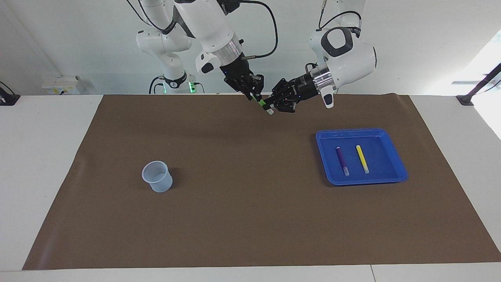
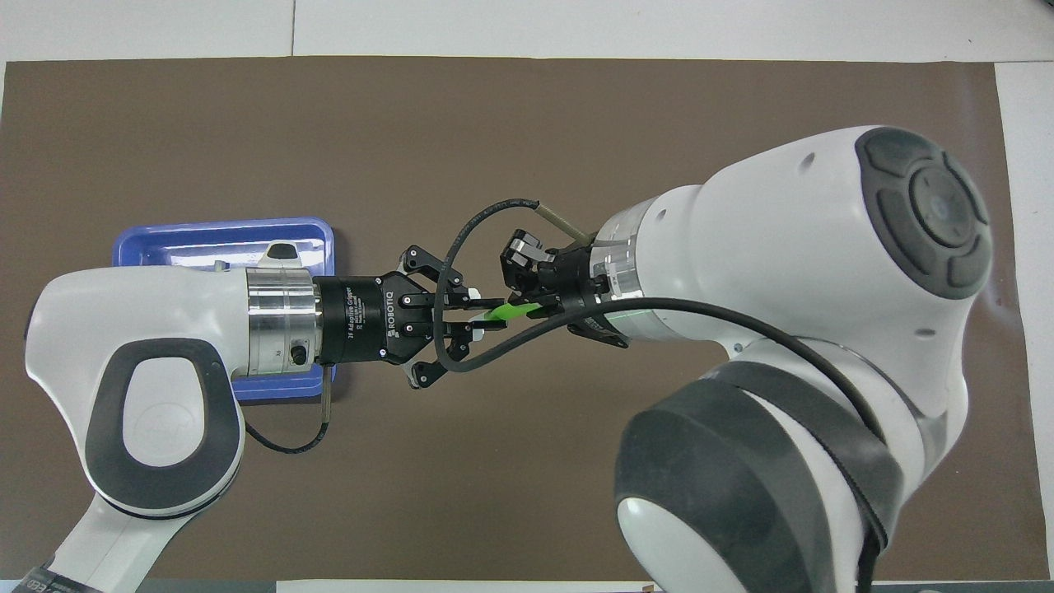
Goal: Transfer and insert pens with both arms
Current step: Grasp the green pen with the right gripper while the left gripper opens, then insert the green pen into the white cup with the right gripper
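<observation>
A green pen [image 1: 263,103] [image 2: 512,311] hangs in the air over the middle of the mat, midway between the two arms. My left gripper [image 1: 271,106] [image 2: 484,314] is shut on its whitish cap end. My right gripper [image 1: 255,96] [image 2: 537,303] is shut on its green barrel. A purple pen [image 1: 342,160] and a yellow pen [image 1: 362,158] lie side by side in the blue tray [image 1: 352,131] [image 2: 206,235] toward the left arm's end. From overhead, the left arm hides both of them.
A pale blue cup [image 1: 157,177] stands upright on the brown mat [image 1: 250,219] toward the right arm's end; the right arm covers it from overhead. A smaller white arm with green lights [image 1: 168,47] stands by the table's edge.
</observation>
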Controlling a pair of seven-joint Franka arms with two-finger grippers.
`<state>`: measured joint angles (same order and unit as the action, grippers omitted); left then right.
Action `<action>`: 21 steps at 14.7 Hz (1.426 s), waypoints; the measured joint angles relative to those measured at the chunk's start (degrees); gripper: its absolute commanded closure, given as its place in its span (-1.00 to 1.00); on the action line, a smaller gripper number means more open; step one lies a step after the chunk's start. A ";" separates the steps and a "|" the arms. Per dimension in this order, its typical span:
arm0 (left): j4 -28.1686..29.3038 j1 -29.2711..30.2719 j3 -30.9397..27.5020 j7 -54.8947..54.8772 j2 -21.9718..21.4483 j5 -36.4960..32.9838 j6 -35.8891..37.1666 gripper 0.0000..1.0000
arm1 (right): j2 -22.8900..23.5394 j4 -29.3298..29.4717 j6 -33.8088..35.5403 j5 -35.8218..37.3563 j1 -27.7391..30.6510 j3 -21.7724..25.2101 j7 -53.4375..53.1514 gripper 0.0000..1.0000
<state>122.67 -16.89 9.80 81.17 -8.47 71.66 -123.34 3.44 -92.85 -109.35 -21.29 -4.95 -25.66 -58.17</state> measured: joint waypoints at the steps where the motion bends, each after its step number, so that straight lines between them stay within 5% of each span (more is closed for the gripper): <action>1: 0.00 -0.02 0.00 0.00 0.00 0.05 -0.11 1.00 | 0.00 0.01 -0.04 0.00 0.01 0.01 0.00 1.00; 2: 0.00 -0.10 0.01 0.00 0.00 0.08 -0.31 0.77 | 0.01 0.01 -0.07 0.00 0.02 0.03 0.00 1.00; 3: 0.01 -0.27 0.02 0.00 0.00 0.08 -0.71 -0.80 | 0.01 0.01 -0.07 0.00 0.04 0.10 0.00 1.00; 4: 0.01 -0.60 0.01 0.00 0.00 0.09 -1.43 -1.00 | 0.01 0.02 -0.07 0.03 0.05 0.21 0.00 1.00; 8: 0.01 -1.78 0.01 0.00 -0.08 0.09 -4.80 -1.00 | -0.05 -0.03 0.72 1.22 0.12 1.91 0.22 1.00; 13: 0.01 -0.11 -0.79 -0.09 -0.23 -3.20 -4.89 -1.00 | -1.07 -0.33 6.66 11.55 0.17 5.59 11.08 1.00; 17: -0.08 3.24 -1.00 -0.40 -0.24 -14.26 -3.16 -1.00 | -3.61 -6.98 4.14 14.05 0.25 12.24 32.43 1.00; 21: -0.78 4.91 -1.30 -1.21 -0.23 -32.80 0.59 -1.00 | -4.83 -14.17 -4.45 15.65 0.83 18.98 51.86 1.00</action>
<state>121.90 -11.97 8.50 79.95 -8.70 38.86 -122.75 -1.38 -107.02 -113.80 -5.64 -4.12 -6.68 -6.31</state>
